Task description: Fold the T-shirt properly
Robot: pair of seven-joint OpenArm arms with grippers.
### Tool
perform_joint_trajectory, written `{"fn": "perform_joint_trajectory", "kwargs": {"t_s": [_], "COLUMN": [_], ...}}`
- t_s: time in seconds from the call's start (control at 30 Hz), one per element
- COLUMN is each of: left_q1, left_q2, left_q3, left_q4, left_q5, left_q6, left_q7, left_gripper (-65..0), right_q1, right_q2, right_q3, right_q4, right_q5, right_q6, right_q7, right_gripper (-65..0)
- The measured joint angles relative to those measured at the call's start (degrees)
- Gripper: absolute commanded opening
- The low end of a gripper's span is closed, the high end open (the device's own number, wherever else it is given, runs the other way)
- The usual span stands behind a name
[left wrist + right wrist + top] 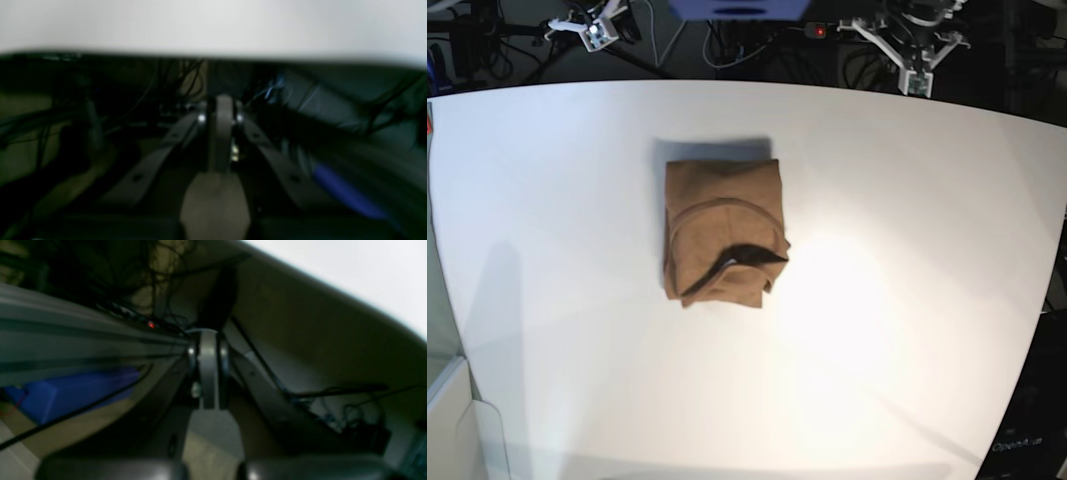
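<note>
A white table (pixel 907 300) holds the folded T-shirt (pixel 722 230) — far from both grippers' pressed-together fingers (pixel 222 126); its loose collar edge might spring open.

Plain tan T-shirt (pixel 723 232), no print, with a dark curved shadow line near its lower right. White tabletop (pixel 907 300), brighter glare at centre right. Blue box (pixel 73 391) at left in the right wrist view; blue streak (pixel 343 190) at lower right in the left wrist view. Small red light (pixel 150 325) on grey rail.
</note>
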Motion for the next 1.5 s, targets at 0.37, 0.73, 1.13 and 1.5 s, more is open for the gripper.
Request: {"fn": "perform_joint_trajectory", "kwargs": {"t_s": [0.37, 0.73, 1.13, 1.5], "left_q1": [-12.07, -24.96, -44.63, -46.82], "left_q2": [6.91, 13.42, 15.61, 16.48], "left_q3": [5.18, 9.44, 8.83, 8.96], "left_q4": [-32.79, -70.88, -109.26, -108.13], "left_q5": [0.48, 0.17, -0.2, -8.9], "left_q6": [0.17, -0.11, -14.58, -22.56], "left_q7": [-1.38, -23.67, -50.6, -50.93], "left_gripper": [-62.5, -62.4, -61.9, -61.8], "right_q1": [13.18, 34.16, 42.66, 46.1], "right_q2": [1.36, 9.16, 9.29, 8.04], "right_q3": [3.3, 3.65, -3.04, -2.84], "right_q4": [-34.69, -85.72, -96.52, -96.39], "right_q5": [-0.37, -0.11, 0.22, 0.37], "right_q6": [-0.39, -0.87, -27.96, -32.7], "right_q7": [10.82, 24.94, 27.61, 27.65], "right_gripper": [-65.0, -65.0, -58.9, -46.7]}}
